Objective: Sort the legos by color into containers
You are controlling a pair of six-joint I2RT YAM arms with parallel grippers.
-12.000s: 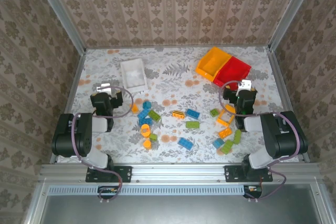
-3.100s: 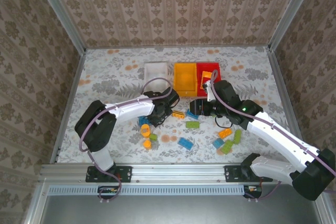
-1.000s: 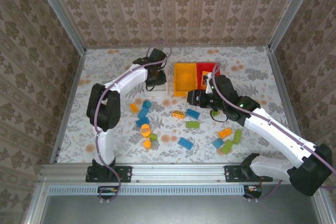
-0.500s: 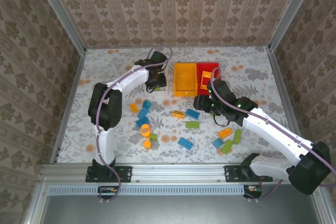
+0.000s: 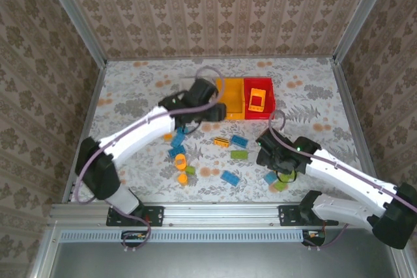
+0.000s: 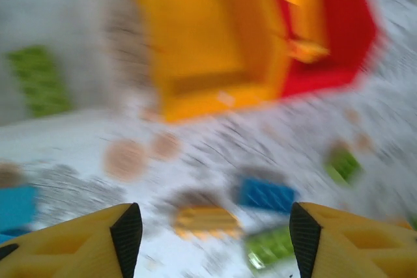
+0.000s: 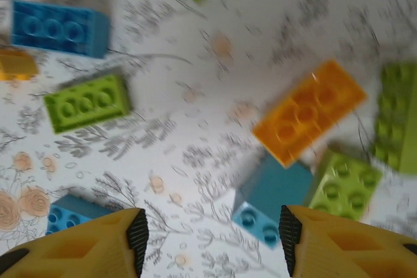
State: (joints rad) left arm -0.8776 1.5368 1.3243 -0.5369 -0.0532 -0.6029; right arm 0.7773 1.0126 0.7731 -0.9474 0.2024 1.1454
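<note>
Appears early in the sort, at the pick stage. Finds a binned orange brick lying in the red bin at upper centre of the top view. On the left wrist view, finds a binned lime brick in what looks like the white bin at upper left, and the yellow bin between the two bare. Records the left gripper spread and empty, poised above the bench just in front of the bins, with loose legos below. Records the right gripper likewise spread, pinching nothing, hovering over the lower-right cluster, where a loose orange brick sits close against a blue brick and a loose lime brick. Calls next for a descent onto a single brick, jaws astride it, then carriage to the bin matching its colour. Warns of crowding: neighbours pressed against the chosen brick may be nudged or lifted along. Notes the left arm lying across the white bin in the top view, a possible obstruction. Notes blur on both wrist views; cannot confirm finer detail.
</note>
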